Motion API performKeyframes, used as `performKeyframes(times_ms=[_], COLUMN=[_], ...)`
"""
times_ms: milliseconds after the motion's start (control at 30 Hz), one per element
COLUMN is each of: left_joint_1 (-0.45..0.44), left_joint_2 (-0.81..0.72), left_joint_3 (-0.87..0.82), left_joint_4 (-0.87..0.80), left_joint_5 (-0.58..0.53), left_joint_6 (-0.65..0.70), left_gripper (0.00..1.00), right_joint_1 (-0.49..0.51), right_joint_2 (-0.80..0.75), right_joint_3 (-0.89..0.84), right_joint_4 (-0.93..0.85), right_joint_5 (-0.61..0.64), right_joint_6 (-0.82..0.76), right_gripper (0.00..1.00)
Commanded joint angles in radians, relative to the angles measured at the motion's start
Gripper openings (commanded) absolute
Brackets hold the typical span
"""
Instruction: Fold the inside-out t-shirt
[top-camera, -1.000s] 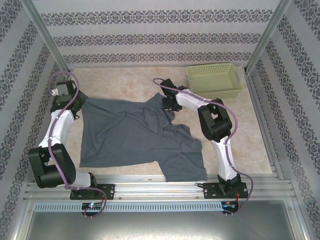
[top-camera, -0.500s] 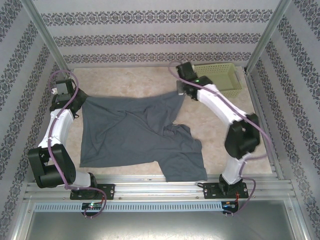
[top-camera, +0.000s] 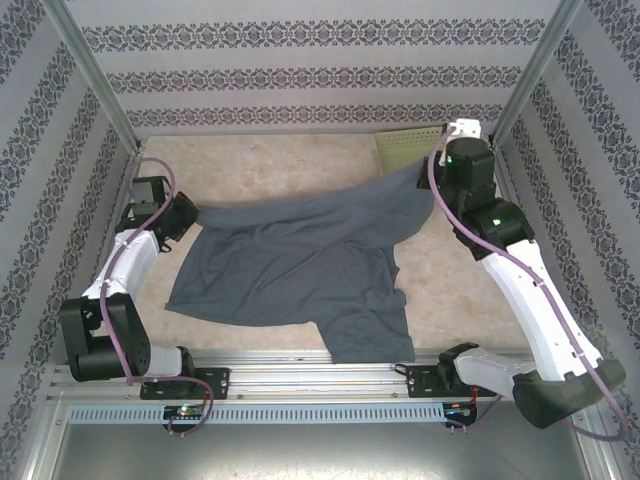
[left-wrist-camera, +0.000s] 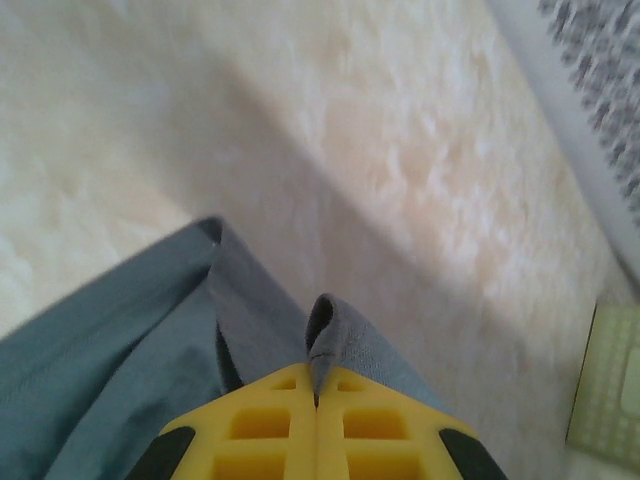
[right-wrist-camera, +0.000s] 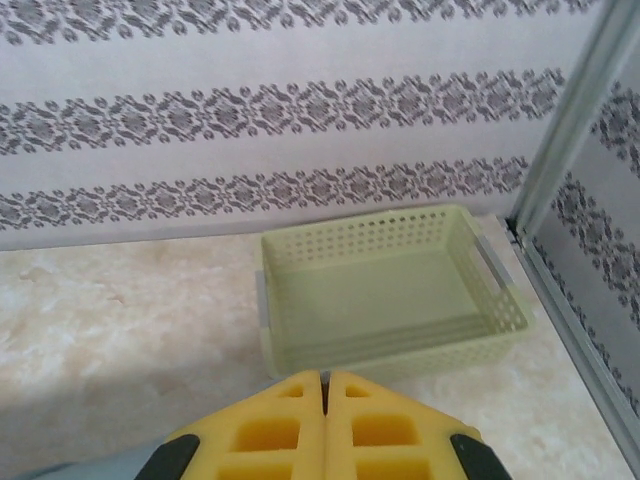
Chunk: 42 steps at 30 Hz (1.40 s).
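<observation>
The inside-out t-shirt (top-camera: 290, 260) is plain slate blue-grey cloth, stretched across the table between my two grippers. My left gripper (top-camera: 192, 213) is shut on its back left corner. In the left wrist view a small fold of the t-shirt (left-wrist-camera: 335, 330) sticks out between the yellow fingers of that gripper (left-wrist-camera: 316, 372). My right gripper (top-camera: 430, 182) is raised at the back right, shut on the shirt's other far corner, which rises off the table to it. In the right wrist view the gripper (right-wrist-camera: 324, 379) has its jaws pressed together with a thin grey sliver between them.
A light green basket (right-wrist-camera: 385, 290) stands on the table in the back right corner, just beyond the right gripper, and the basket (top-camera: 405, 148) is partly hidden by that arm from above. Patterned walls close in three sides. The metal rail (top-camera: 300, 375) runs along the near edge.
The right arm swung from the table's middle up and to the back right, pulling the shirt's edge out. The left gripper shifted slightly right with its corner. The shirt is now stretched.
</observation>
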Motion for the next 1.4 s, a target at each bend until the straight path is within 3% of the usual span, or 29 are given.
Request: performKeyframes(times_ms=[0,133,367,567,733,1067,1200,1367], left_joint_1=[0.001,0.001,0.001,0.001,0.001,0.001,0.001,0.002], left_joint_2=[-0.031,-0.104,-0.354,-0.538,-0.616,-0.319,-0.178,-0.059], left_joint_3=[0.055,0.215,0.405,0.461,0.474,0.503,0.489,0.449], left_joint_4=[-0.004,-0.046,-0.097,-0.021,0.055,-0.009,-0.006,0.007], left_joint_5=[0.047,0.089,0.006,-0.041,-0.098,-0.097,-0.107,-0.223], left_joint_6=[-0.011,-0.016,0.030,0.049,0.063,0.066,0.067,0.107], left_gripper=[0.00,0.00,0.00,0.00,0.00,0.00,0.00,0.00], right_joint_1=[-0.023,-0.025,-0.024,-0.024,-0.024,-0.029,-0.065,-0.080], right_joint_2=[-0.024,-0.072,-0.216,-0.302,-0.277,0.078,0.242,0.431], right_joint_3=[-0.008,0.071,0.234,0.375,0.514,0.713,0.735,0.739], right_joint_4=[0.023,-0.001,-0.020,-0.007,0.008,0.012,0.021,0.061], right_joint_5=[-0.048,-0.043,-0.059,-0.117,-0.134,-0.049,-0.117,-0.220], right_joint_6=[0.026,-0.011,-0.044,-0.051,-0.077,-0.181,-0.141,-0.093], right_gripper=[0.00,0.00,0.00,0.00,0.00,0.00,0.00,0.00])
